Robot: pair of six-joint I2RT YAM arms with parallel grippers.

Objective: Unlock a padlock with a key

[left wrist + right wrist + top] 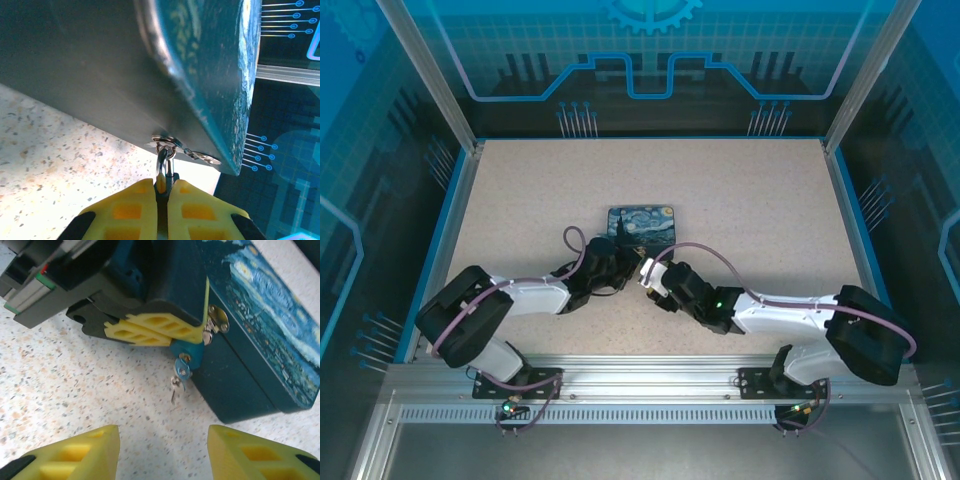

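Note:
The teal padlock (189,352) hangs by its thin metal shackle (161,167) from the hasp on the front of the starry-night tin (260,315). My left gripper (162,182) is shut on the padlock's shackle, its yellow fingers (150,330) coming in from the left. The key (181,369) sits in the keyhole at the padlock's underside, and a second small key (173,390) dangles from it over the table. My right gripper (162,455) is open, a short way in front of the key and touching nothing. From above, both grippers meet just in front of the tin (642,222).
The speckled tabletop (740,190) spreads around the tin, bounded by blue side rails (847,215) and an aluminium frame. The tin's front face and hasp plate (218,320) stand right behind the padlock.

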